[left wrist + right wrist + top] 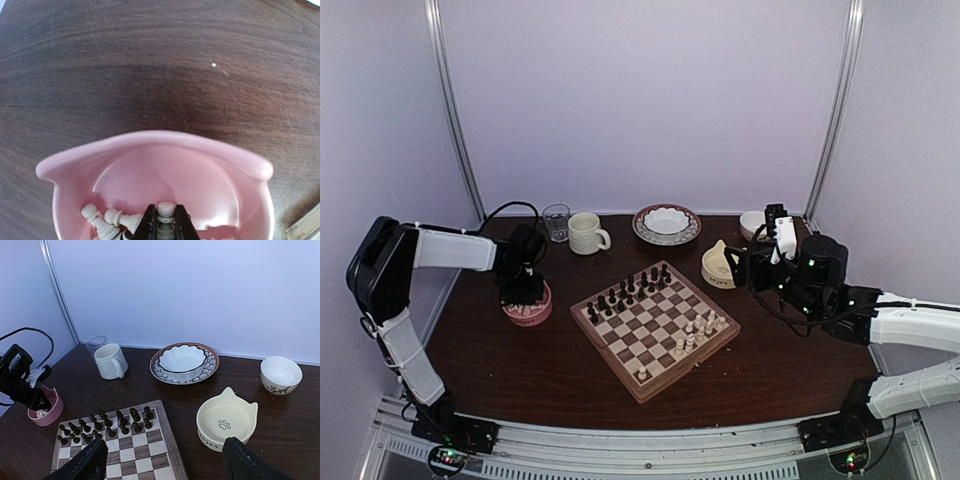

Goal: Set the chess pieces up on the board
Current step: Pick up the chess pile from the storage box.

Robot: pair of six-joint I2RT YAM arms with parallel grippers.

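The board lies mid-table, with dark pieces along its far side. Several cream-white chess pieces stand near its right edge, and one stands by the near corner. More white chess pieces lie in a pink bowl to the left of the board. Down inside this pink bowl, my left gripper is shut on an upright white pawn. Right of the board, my right gripper hangs open and empty above the table.
Along the back stand a glass, a cream mug, a patterned plate holding a white bowl and a small white bowl. A cat-eared cream bowl sits right of the board, under the right arm.
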